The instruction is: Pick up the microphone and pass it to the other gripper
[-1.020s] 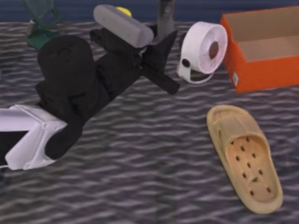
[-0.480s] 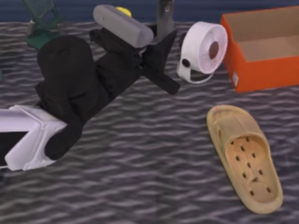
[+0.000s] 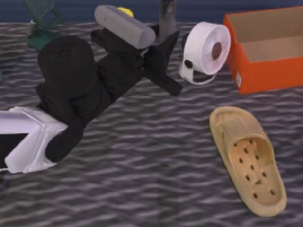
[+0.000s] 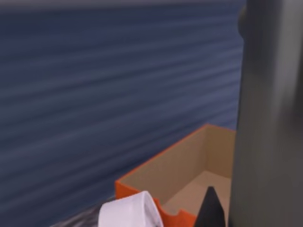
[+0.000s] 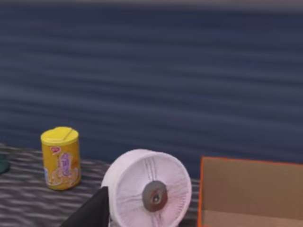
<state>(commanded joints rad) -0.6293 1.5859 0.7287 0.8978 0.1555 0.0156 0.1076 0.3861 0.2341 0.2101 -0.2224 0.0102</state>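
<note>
The left gripper (image 3: pixel 163 56) grips the microphone's (image 3: pixel 166 19) grey handle just beside the white fan (image 3: pixel 207 49), with the orange box (image 3: pixel 265 71) beyond the fan and the slipper (image 3: pixel 248 158) well apart.

Note that the left arm (image 3: pixel 80 90) covers the rear left of the table in the top view, so you cannot tell how its gripper's fingers stand. Only the grey handle of the microphone (image 3: pixel 166 19) shows, cut off by the top edge; its head is out of sight. The yellow can (image 3: pixel 125 11) is mostly hidden behind the arm. The shoebox (image 3: pixel 265 71) runs past the right edge
</note>
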